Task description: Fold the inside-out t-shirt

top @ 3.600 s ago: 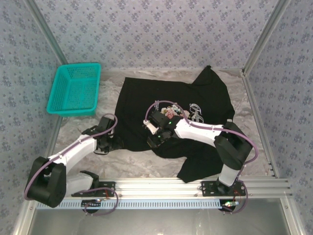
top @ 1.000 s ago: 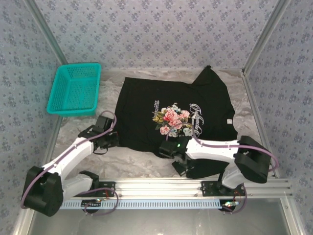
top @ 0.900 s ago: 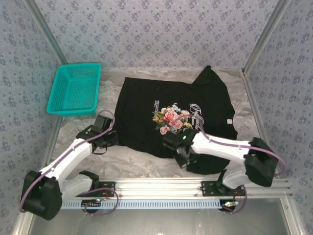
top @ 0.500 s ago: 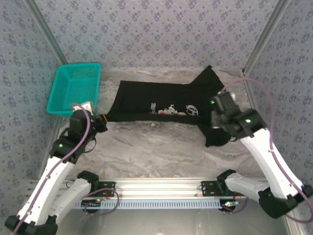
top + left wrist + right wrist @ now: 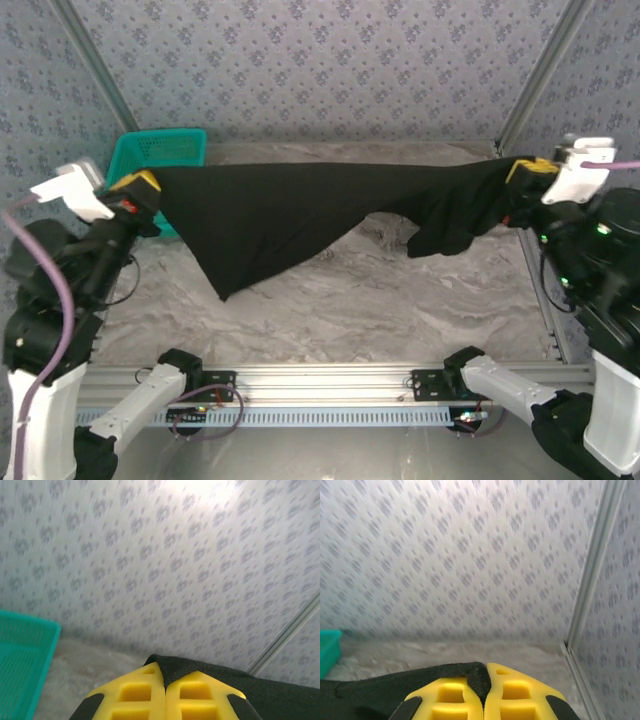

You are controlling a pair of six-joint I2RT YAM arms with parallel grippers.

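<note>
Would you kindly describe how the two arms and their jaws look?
The left arm and right arm are black at the joints, with white shells and purple cables. The left gripper and right gripper have yellow moulded jaws with square recesses.

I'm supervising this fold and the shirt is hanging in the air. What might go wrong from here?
The t-shirt hangs by thin edges pinched in the left fingers and right fingers; either edge may slip out. Its left end hangs near the teal basket and might snag it.
</note>
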